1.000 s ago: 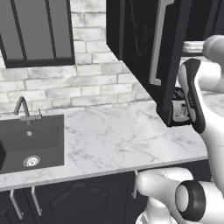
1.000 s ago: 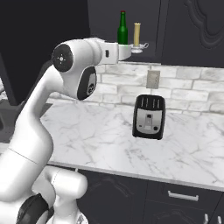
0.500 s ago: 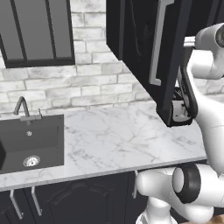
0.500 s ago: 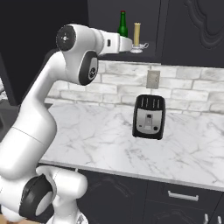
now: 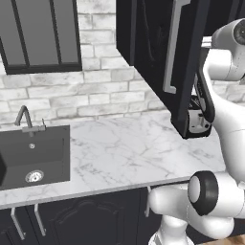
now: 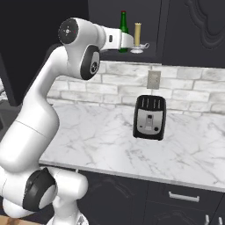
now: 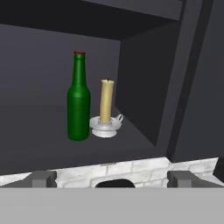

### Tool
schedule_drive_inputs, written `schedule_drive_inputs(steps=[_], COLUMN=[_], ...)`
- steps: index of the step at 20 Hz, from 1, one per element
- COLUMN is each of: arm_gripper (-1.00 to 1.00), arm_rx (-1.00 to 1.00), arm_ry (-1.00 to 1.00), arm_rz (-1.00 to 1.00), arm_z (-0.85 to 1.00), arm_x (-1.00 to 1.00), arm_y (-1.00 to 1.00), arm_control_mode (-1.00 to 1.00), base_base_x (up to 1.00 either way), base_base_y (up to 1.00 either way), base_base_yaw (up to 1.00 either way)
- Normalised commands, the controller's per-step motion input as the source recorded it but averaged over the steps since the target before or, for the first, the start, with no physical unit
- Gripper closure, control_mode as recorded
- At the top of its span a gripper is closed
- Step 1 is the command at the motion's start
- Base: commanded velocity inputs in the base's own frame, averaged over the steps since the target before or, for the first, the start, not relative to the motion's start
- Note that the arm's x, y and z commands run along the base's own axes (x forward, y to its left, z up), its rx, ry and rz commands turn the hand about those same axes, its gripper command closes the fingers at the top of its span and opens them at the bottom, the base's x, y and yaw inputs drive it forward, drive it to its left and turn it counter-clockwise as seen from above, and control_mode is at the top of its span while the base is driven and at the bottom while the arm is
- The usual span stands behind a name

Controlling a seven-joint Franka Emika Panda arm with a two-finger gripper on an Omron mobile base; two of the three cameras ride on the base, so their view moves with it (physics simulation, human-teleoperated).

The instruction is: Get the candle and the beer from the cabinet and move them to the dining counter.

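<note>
Reaching up toward the open cabinet (image 7: 144,100), the gripper (image 7: 111,177) is hanging just outside the shelf with its jaws spread fully apart and nothing between them, so neither task thing is picked yet. Going left to right in the hand view, with the candle as the landmark: the beer (image 7: 78,103) is standing upright just left of the candle (image 7: 106,111), close beside it, though I cannot tell if bottle and holder are touching; the candle is sitting upright in its small round holder, whose little handle is pointing right; right of the candle the cabinet's side wall is closing off the shelf. Both are sitting near the front of the shelf, likely so the arm can take them without going deep inside. In the right base view the beer (image 6: 123,31) and the candle (image 6: 137,36) are showing past the end of the arm, with the toaster (image 6: 149,117) on the marble worktop (image 6: 96,136) well below the candle. In the left base view the cabinet door (image 5: 158,52) is hanging swung open, its bar handle (image 5: 173,48) facing out, and the sink (image 5: 33,155) is sitting far left. The hand seems held level and facing the shelf so the fingers can straddle one upright item from the front. Judging by the tight spacing, the next approach needs care: closing on the candle could nudge the beer, and a tall narrow bottle may tip. The dining counter step is not yet begun.
</note>
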Motion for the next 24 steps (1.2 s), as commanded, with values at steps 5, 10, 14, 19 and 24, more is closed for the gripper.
schedule_drive_inputs(steps=[5,10,14,19,24], arm_gripper=[-1.0,-1.0,-1.0,-1.0,-1.0], arm_rx=[0.0,0.01,0.1,0.12,0.04], arm_ry=[0.0,0.0,0.02,0.07,0.07], arm_rz=[0.0,-0.01,0.0,0.0,0.0], arm_z=[0.0,0.0,0.0,0.0,0.0], arm_x=[0.0,0.25,0.4,0.28,0.14], arm_y=[-0.01,0.0,0.0,0.0,0.0], arm_control_mode=[-1.0,-1.0,-1.0,-1.0,-1.0], base_base_x=[0.0,0.0,0.0,0.0,0.0], base_base_y=[0.0,0.0,0.0,0.0,0.0], base_base_yaw=[0.0,0.0,0.0,0.0,0.0])
